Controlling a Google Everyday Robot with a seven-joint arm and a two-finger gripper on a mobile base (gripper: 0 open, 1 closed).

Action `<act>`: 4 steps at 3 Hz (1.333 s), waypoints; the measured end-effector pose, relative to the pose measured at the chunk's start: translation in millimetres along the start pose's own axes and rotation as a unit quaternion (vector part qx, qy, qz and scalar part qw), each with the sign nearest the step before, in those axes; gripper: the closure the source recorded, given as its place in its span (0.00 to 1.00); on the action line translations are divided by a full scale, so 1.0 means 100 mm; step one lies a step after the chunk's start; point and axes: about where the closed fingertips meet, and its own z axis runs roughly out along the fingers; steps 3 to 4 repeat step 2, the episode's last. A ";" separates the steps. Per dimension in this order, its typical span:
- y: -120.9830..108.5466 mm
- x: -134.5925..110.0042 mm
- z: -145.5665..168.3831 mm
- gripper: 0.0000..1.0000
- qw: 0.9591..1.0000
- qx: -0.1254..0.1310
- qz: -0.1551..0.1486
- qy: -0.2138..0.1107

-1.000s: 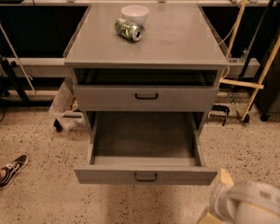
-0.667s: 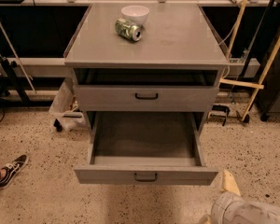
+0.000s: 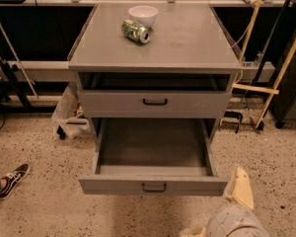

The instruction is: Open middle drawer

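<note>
**A:** Which one is the grey flat-fronted middle drawer [image 3: 187, 185]?

**B:** I take it to be the one pulled well out toward the camera, with its box empty. It sits under the partly open grey upper drawer [image 3: 197, 104]. No third drawer shows, and I judge it is hidden beneath the open one.

**A:** And the robot's pale hand [image 3: 239, 196]?

**B:** It is low in the right corner of the camera view, near the drawer's right front corner but apart from it. It is fully open. It has no hold of the drawer.

**A:** Which way does the drawer lie from it?

**B:** To the left and a little farther from the camera. The small black bar handle [image 3: 154, 187] sits mid-front, with its long axis level and running left to right along the front. The drawer slides on the other axis, straight toward the camera.

**A:** What does the next move call for?

**B:** Little, by my judgement. The drawer looks far enough out, so the task seems done or all but done. If more pull were wanted, the hand would have to travel left along the front to the handle, then draw back.

**A:** Is anything in the way?

**B:** No. The white ceramic bowl [image 3: 143, 15] and the green drinks can [image 3: 136, 31], which lies on its side, are up on the grey bench [image 3: 187, 43]. Both are well apart from the hand.
</note>
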 end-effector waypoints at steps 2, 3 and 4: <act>-0.23 -0.53 -0.38 0.00 0.998 0.068 0.001 -0.010; -0.23 -0.53 -0.38 0.00 0.998 0.068 0.001 -0.010; -0.23 -0.53 -0.38 0.00 0.998 0.068 0.001 -0.010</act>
